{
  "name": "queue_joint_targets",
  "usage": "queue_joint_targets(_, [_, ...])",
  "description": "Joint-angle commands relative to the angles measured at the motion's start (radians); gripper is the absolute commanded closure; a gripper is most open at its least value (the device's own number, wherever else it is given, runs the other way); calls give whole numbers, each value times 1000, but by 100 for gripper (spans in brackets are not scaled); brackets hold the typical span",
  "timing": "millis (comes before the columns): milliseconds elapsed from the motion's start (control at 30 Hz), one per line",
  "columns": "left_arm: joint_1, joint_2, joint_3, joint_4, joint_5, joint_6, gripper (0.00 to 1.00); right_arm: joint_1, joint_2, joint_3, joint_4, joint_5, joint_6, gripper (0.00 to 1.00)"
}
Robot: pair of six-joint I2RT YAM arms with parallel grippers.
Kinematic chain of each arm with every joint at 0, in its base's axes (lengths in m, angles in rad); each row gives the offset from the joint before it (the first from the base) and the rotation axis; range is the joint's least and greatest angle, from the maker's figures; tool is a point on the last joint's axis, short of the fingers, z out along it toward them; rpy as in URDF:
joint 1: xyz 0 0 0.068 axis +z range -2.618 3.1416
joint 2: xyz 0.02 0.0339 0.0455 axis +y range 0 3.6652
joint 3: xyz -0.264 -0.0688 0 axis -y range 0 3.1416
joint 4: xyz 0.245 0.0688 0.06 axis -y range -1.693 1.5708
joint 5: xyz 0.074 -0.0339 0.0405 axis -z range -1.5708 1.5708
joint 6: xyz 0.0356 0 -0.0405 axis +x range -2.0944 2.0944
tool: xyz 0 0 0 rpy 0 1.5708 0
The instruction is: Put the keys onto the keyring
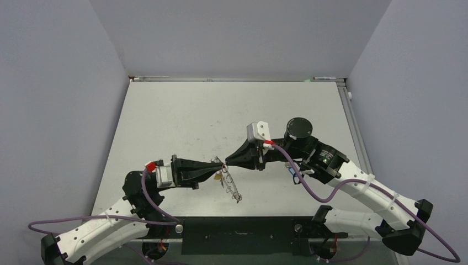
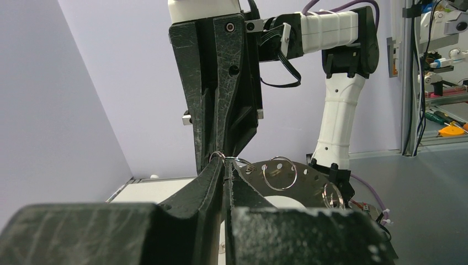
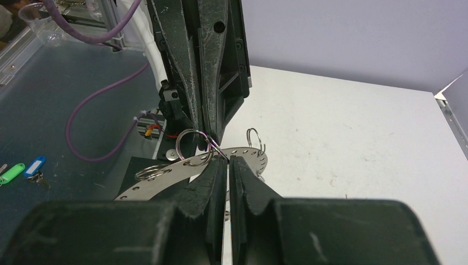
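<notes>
Above the table (image 1: 165, 121) the left claw (image 1: 217, 167) and right claw (image 1: 229, 162) meet tip to tip, both clamped shut on the upper end of the keyring (image 1: 232, 189). Its long axis hangs below them, slanting toward the near edge, equally close to both arms.

No legible text, labels, brands, nos. or signs in any view. Blue tag (image 3: 34, 165) and green tag (image 3: 12, 172), at left edge of right wrist view: too small to tell whether they carry any print.
</notes>
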Motion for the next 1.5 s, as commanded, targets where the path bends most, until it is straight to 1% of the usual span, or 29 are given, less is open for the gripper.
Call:
queue_joint_targets(0, [-2,2,8,47,2,-12,100,16,4,10,86,-42,-8,95])
queue_joint_targets(200, [-2,-10,10,11,-16,3,100,17,-37,-33,140,-44,-2,95])
queue_joint_targets(233, [0,-12,12,1,-17,6,96,17,-41,-40,149,-44,4,95])
queue_joint_targets(300, [0,-16,17,-22,-18,13,77,16,-47,-45,156,-44,6,95])
queue_joint_targets(333, [-1,-19,18,-33,-18,17,70,16,-46,-46,155,-41,5,95])
queue_joint_targets(367, [0,-22,20,-42,-18,21,66,16,-46,-46,152,-39,5,95])
queue_joint_targets(567, [-1,-56,45,-141,-30,73,54,16,-49,-43,136,-5,-10,95])
queue_joint_targets(633, [-1,-76,53,-179,-37,89,51,16,-50,-41,125,12,-18,95])
queue_joint_targets(800, [-2,-119,84,-302,-57,149,50,16,-55,-48,127,30,-20,95])
queue_joint_targets(900, [0,-140,92,-334,-76,158,50,16,-55,-50,131,30,-19,95])
queue_joint_targets(967, [-1,-142,110,-359,-79,162,51,16,-55,-51,131,24,-19,95])
queue_joint_targets(1033, [-1,-132,128,-386,-72,174,55,16,-55,-50,132,18,-18,95])
queue_joint_targets(1167, [-1,-102,147,-401,-47,188,67,15,-59,-51,146,6,-9,95])
queue_joint_targets(1467, [-1,-53,154,-366,-13,194,76,16,-66,-61,166,-10,6,95])
